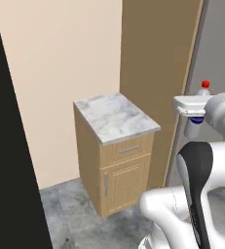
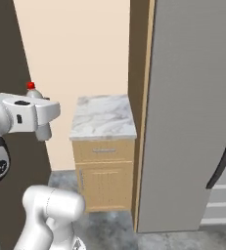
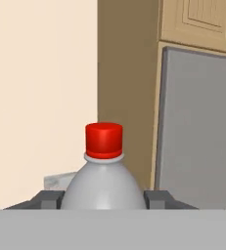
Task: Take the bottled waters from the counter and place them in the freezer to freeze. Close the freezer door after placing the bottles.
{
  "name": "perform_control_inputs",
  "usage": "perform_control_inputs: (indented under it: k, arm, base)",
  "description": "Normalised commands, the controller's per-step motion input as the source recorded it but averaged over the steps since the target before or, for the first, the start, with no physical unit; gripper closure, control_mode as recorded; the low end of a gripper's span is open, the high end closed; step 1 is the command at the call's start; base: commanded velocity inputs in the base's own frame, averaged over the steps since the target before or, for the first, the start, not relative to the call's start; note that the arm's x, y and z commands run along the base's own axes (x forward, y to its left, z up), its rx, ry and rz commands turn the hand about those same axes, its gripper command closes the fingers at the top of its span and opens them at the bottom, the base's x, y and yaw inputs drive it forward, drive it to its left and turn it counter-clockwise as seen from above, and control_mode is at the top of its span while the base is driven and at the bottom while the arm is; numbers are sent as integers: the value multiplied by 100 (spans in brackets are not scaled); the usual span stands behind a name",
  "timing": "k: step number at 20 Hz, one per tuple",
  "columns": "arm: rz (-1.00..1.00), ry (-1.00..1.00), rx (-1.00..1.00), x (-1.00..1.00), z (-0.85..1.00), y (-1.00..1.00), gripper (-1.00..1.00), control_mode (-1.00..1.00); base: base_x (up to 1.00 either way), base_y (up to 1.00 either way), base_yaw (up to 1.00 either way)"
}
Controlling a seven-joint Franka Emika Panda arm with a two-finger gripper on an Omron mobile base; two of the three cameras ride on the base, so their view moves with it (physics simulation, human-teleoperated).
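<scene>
Wall (image 1: 60,73): cream, upper left of the left base view, behind the counter.
Counter (image 1: 115,116): marble top, centre of the left base view; nothing stands on it. In the right base view it sits at centre, just left of the freezer door.
Cabinet (image 1: 126,175): light wood beneath the marble, one drawer over one door, each with a metal handle.
Floor (image 1: 75,219): grey stone, lower part of both base views.
Gripper (image 1: 197,113): right edge of the left base view, mid height; in the right base view it is at left, mid height. The jaws are clamped on the bottle, one finger (image 3: 48,199) at each side of its shoulder in the hand view.
Bottle (image 3: 103,185): red cap, whitish body, upright between the fingers, held in the air well off the counter; cap pokes up above the hand in both base views.
Freezer door (image 2: 192,112): plain grey slab, right half of the right base view, with a dark bar handle (image 2: 224,151) at its right edge.
Shelves (image 2: 224,195): white, lower right corner of the right base view, past the door.
</scene>
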Motion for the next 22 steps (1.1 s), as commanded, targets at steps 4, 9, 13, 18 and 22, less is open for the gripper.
perform_control_inputs:
  k: [4, 9, 13, 18, 22]
  arm:
    - [0, 0, 0, 0, 0, 0, 100, 100]
    - [0, 0, 0, 0, 0, 0, 100, 100]
    - [0, 0, 0, 0, 0, 0, 100, 100]
    - [0, 0, 0, 0, 0, 0, 100, 100]
    - [0, 0, 0, 0, 0, 0, 100, 100]
  base:
    - [-51, -37, -37]
    - [-11, -49, -34]
    - [0, -72, -29]
    - [22, -93, -15]
    - [34, -88, 0]
